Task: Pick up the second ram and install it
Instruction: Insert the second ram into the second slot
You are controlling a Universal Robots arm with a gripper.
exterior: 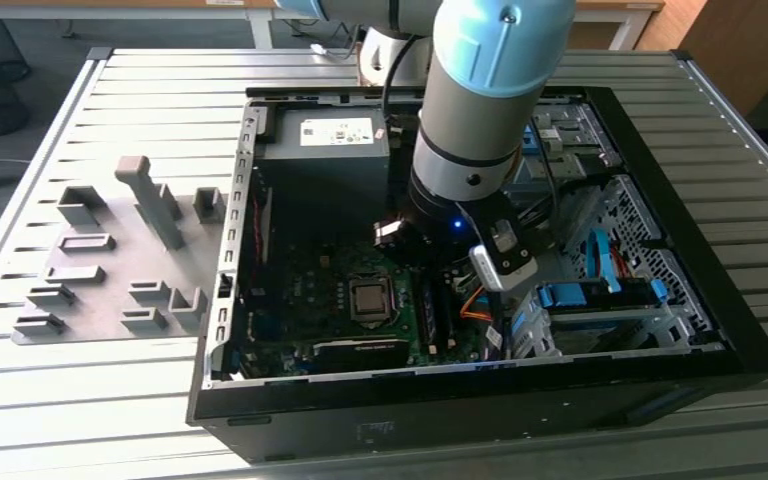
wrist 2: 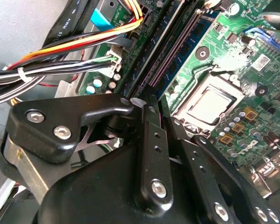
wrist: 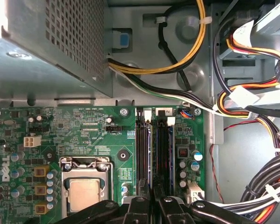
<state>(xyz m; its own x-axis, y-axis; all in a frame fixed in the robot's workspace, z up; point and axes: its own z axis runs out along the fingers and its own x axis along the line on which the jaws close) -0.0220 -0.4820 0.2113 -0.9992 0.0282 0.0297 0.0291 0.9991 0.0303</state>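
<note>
The arm reaches down into the open computer case (exterior: 704, 340) that lies on the slatted bench (exterior: 157, 80); the gripper (wrist: 151, 205) hangs low over the green motherboard (wrist: 84, 135), right above the memory slots (wrist: 142, 149); in the first wrist view its two black fingers (wrist: 136, 210) stand close together, with only a narrow gap, and a thin blue-edged board runs into that gap along the slots; this looks to be the second ram (wrist: 152, 154), standing on edge in the slot bank, though whether the fingers clamp it or merely flank it I cannot tell; the processor socket (wrist: 85, 189) sits just beside the slots; bundled cables (wrist: 251, 102) run along the case's other side; in the exterior view, gray holder blocks (exterior: 117, 260) stand on a plate at the exterior view's left of the case.
</note>
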